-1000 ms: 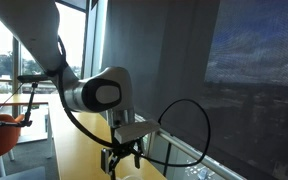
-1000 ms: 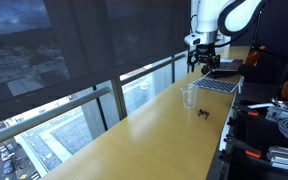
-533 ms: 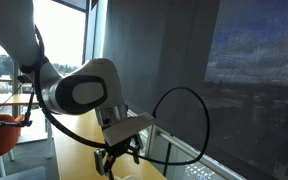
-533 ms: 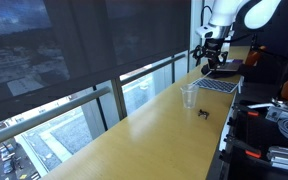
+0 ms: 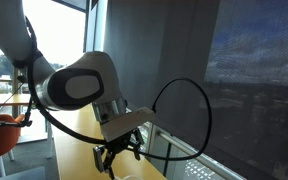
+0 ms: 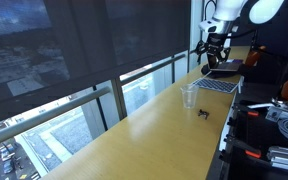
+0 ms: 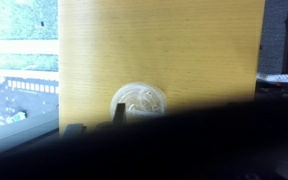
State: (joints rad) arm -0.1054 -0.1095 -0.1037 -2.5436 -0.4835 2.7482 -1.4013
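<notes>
Wrist view has the clear cup (image 7: 139, 103) sitting upright on the wooden counter (image 7: 164, 45), low in the middle of the picture, right at the edge of a dark blur that hides the jaws from that camera. In an exterior view the cup (image 6: 189, 96) stands towards the far end of the counter (image 6: 134, 135), with a small black thing (image 6: 203, 112) just beside it on the near side and an open laptop (image 6: 220, 84) just beyond it.

Over the last second the arm (image 6: 229, 12) has drifted a little to the right and farther off, so the jaws now hang above the counter, higher than the cup and past it. In an exterior view the bulky arm (image 5: 79, 85) has swung closer to the lens and fills more of the picture than before. The jaws were spread a second ago and are spread now, pinching nothing. By my reckoning the cup is untouched and the arm is only shifting its position above it.
</notes>
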